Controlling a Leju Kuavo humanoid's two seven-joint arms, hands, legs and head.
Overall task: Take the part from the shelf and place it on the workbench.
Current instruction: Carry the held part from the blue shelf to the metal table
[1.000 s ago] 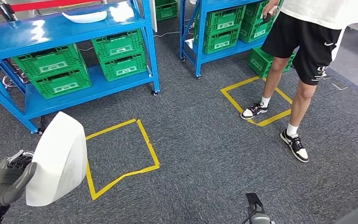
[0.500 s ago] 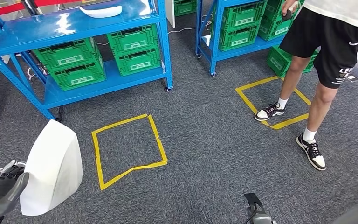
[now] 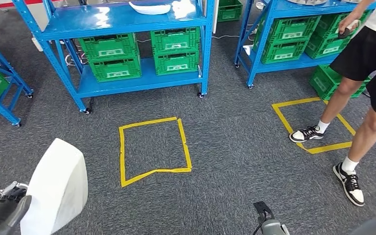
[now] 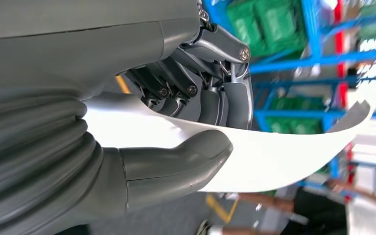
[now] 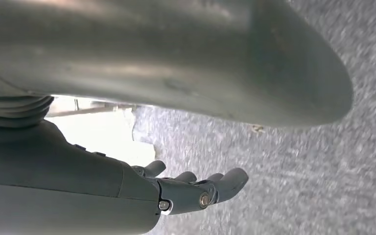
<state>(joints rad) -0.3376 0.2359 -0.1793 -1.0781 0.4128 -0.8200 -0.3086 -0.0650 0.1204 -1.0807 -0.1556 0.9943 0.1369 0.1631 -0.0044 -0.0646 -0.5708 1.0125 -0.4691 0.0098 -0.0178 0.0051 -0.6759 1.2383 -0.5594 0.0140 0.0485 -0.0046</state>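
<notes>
The white part (image 3: 56, 188), a curved shell-like panel, is held by the left hand (image 3: 2, 213) at about eight o'clock in the head view, low beside the robot's body. In the left wrist view the thumb is pressed on one face of the part (image 4: 274, 152) and the dark fingers (image 4: 225, 105) are laid against the other, so the panel is pinched edge-on. That hold is judged to suit a thin, light sheet: it is kept upright and off the floor while it is carried.

The right hand (image 5: 196, 188) hangs over the grey carpet with its fingers loosely extended and slightly apart, and nothing is held in it.

No table is seen, so the part is judged to be off the shelf but not yet brought to where it is to be set down.

At twelve o'clock a blue shelf (image 3: 127, 19) is seen, with green crates (image 3: 142, 54) stacked on its lower level and another white part (image 3: 149, 8) lying on its top. A second blue shelf (image 3: 293, 10) with more crates stands at one o'clock. A yellow taped square (image 3: 152, 149) is marked on the carpet at the centre, and a second one (image 3: 313, 125) at three o'clock.

A person (image 3: 367, 73) in black shorts stands at two to three o'clock, one shoe inside that second square. The person and the shelf legs are what would have to be kept clear of while the robot walks or turns.
</notes>
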